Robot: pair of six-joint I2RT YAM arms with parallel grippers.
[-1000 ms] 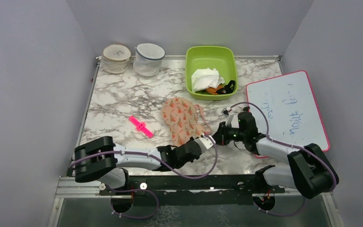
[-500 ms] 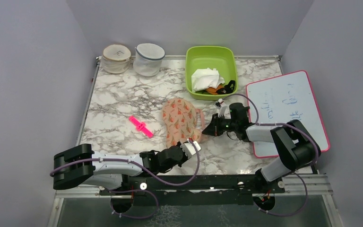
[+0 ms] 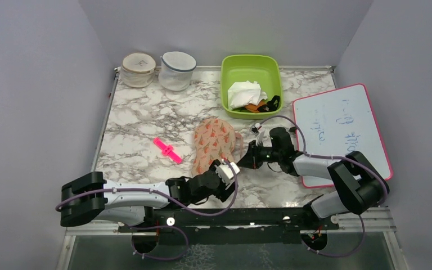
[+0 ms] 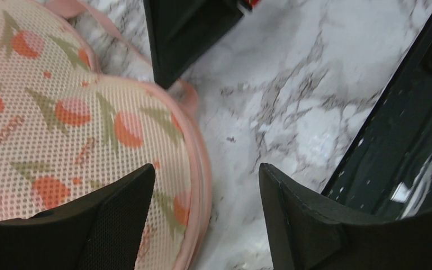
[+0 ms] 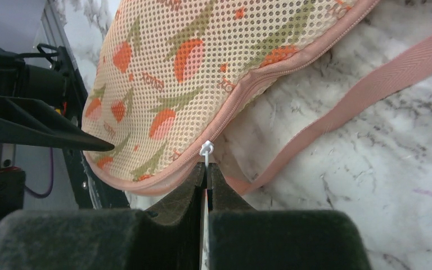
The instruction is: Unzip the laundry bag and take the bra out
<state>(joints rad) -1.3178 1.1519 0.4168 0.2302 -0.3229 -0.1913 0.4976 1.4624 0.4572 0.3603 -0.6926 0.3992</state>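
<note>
Laundry bag lies flat at ctr of the top view on the marble counter, zipped pink rim toward lower right.

Right jaws are clenched on the small white zip pull, lower ctr of the right wrist view. The pull sits right at the fingertips, at the bag's edging. A loose pink strap trails off the bag across bare marble on the right of that view.

Left jaws are released & spread wide. One finger is over the mesh at btm left of the left wrist view, the other over marble at btm right. The bag's rounded rim runs btwn them, not pinched. Can't tell if the mesh-side finger touches. A right finger pokes in from the top of that view, just beside the rim.

Room:
- A bare marble strip lies btwn the bag rim & the black rail at the counter's near edge.
- In the top view there is open marble left of the bag, w/ only a pink clip there, apart from the bag.
- More open marble sits upper left, below the mesh tubs at the back edge.
- Green bin is upper ctr at the back edge, near the bag's top but apart, w/ a white cloth in it.
- Whiteboard fills the right side; the right arm crosses its lower left corner.
</note>
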